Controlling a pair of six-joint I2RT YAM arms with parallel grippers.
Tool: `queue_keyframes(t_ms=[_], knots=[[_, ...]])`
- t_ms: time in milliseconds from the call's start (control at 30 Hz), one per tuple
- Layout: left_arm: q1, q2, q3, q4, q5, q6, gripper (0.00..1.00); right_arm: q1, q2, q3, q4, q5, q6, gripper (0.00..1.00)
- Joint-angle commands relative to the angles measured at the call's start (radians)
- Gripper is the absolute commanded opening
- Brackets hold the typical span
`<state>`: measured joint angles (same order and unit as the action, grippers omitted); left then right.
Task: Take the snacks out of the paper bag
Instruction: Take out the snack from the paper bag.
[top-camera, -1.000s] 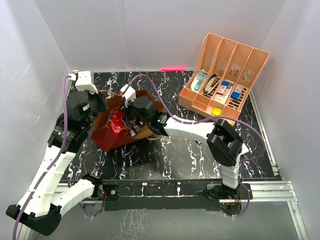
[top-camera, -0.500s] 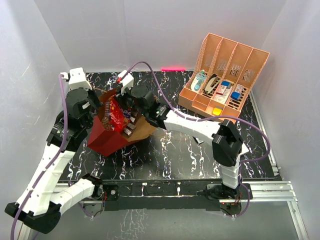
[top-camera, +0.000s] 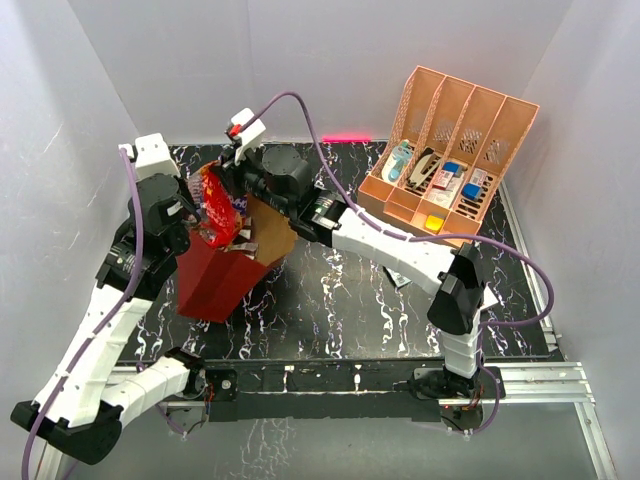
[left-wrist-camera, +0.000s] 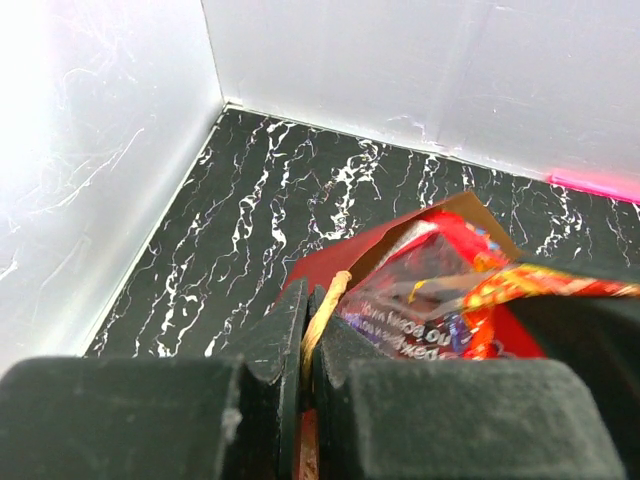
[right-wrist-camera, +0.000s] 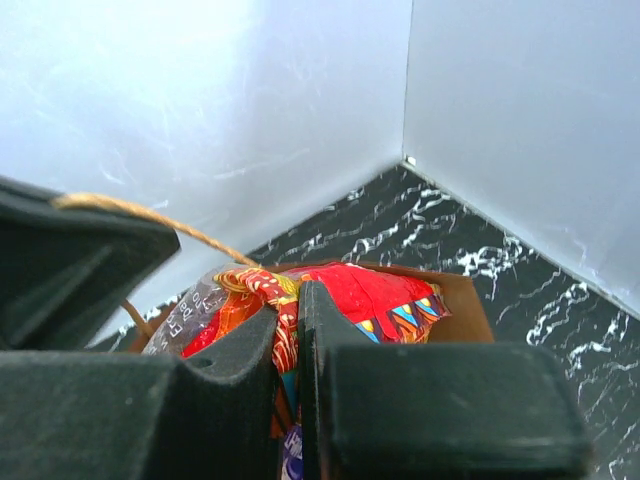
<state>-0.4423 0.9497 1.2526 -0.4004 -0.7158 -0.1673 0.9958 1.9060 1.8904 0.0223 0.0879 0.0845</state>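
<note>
Right claw (right-wrist-camera: 291, 292) clenching red packet (top-camera: 214, 203) over paper bag (top-camera: 213, 282), left claw (left-wrist-camera: 305, 300) pinching cord handle (left-wrist-camera: 327, 300), far-left tabletop (top-camera: 350, 300) corner, bag's inside mostly hidden.

You get no legible word, brand or number in any view. In the left wrist view, a line of white lettering crosses the red packet (left-wrist-camera: 425, 305) poking from the mouth of the paper bag (left-wrist-camera: 345, 255), but it sits upside down and is too blurred to read. In the top view, well to the right of the bag, the small boxes (top-camera: 447, 181) in the peach organizer (top-camera: 470, 115) carry labels too small to make out.
</note>
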Motion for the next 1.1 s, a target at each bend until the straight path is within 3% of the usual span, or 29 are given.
queue_keyframes(t_ms=[0, 133, 467, 700, 833, 933, 1067], knots=[[-0.006, -0.062, -0.04, 0.106, -0.006, 0.051, 0.0, -0.003, -0.111, 0.113, 0.197, 0.049, 0.018, 0.08], [-0.006, -0.149, -0.127, 0.221, 0.107, 0.155, 0.0, -0.002, -0.142, 0.116, 0.167, 0.105, 0.0, 0.08], [-0.007, -0.158, -0.17, 0.226, 0.078, 0.175, 0.0, -0.002, -0.131, 0.222, 0.164, 0.119, -0.042, 0.08], [-0.008, -0.13, -0.198, 0.289, 0.084, 0.243, 0.0, -0.002, -0.128, 0.335, 0.174, 0.187, -0.204, 0.08], [-0.007, -0.113, -0.261, 0.43, 0.119, 0.367, 0.0, -0.003, -0.123, 0.409, 0.13, 0.242, -0.334, 0.08], [-0.003, -0.113, -0.314, 0.565, 0.142, 0.487, 0.0, -0.023, -0.18, 0.348, 0.136, 0.29, -0.397, 0.08], [0.028, -0.108, -0.379, 0.724, 0.193, 0.614, 0.0, -0.119, -0.267, 0.232, 0.142, 0.272, -0.342, 0.08]])
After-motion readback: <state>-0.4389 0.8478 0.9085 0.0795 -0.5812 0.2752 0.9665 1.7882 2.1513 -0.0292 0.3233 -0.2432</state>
